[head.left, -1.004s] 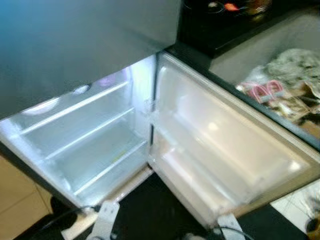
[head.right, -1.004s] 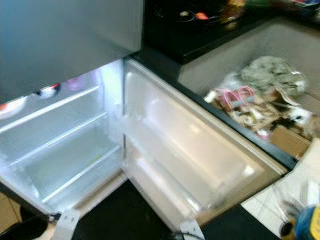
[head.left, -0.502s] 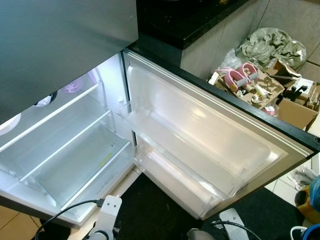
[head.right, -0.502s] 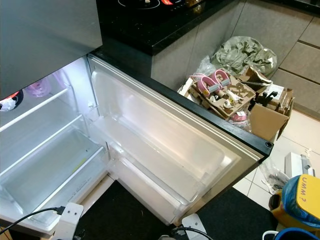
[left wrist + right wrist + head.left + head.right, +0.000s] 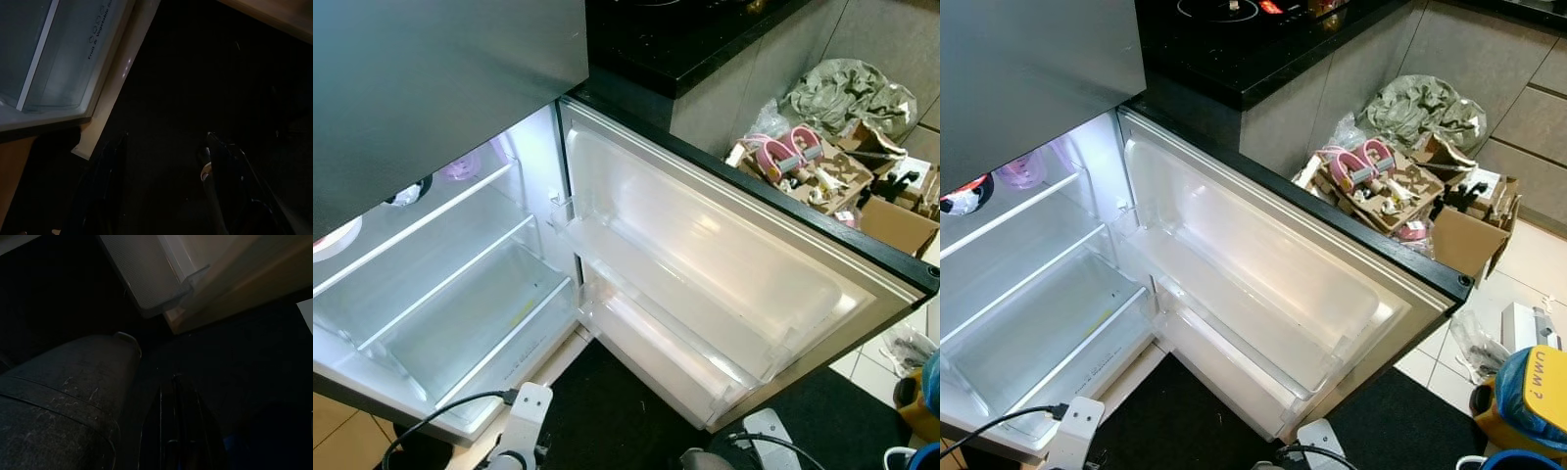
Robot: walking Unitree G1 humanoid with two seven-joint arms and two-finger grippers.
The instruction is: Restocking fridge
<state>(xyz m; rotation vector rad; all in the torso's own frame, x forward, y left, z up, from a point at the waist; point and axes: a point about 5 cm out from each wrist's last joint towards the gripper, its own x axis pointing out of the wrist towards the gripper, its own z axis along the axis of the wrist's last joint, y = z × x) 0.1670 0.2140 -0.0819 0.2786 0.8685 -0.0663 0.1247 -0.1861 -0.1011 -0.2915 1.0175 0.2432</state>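
Looking down into an open fridge [image 5: 460,284] at 9 o'clock, lit white inside, with its door [image 5: 705,255] swung wide toward 3 o'clock. Hard to make out two small things at the back of the top shelf, at 10 o'clock: something pale purple [image 5: 1020,171] and something round in black, red and white [image 5: 964,194], both half hidden under the grey upper door [image 5: 440,88]. Cut off at 4 o'clock by the picture edge: a yellow and blue tub [image 5: 1528,392].

Hanging low at 6 o'clock, both silver arms, left arm [image 5: 524,421] and right arm [image 5: 769,436], just above a black mat [image 5: 1185,421]. Very dark in both wrist views. Left gripper [image 5: 166,137] with fingers spread apart and holding nothing, near the fridge's bottom corner. Right gripper [image 5: 177,382] with fingers pressed together on nothing, pointing toward the lowest door bin [image 5: 146,284].

Bare shelves, a clear drawer [image 5: 480,323] and bare door bins. Behind the door, at 2 o'clock, a heap of cardboard boxes [image 5: 1464,240], pink slippers [image 5: 1356,166] and a crumpled grey bag [image 5: 1425,103], close to the door's outer edge.
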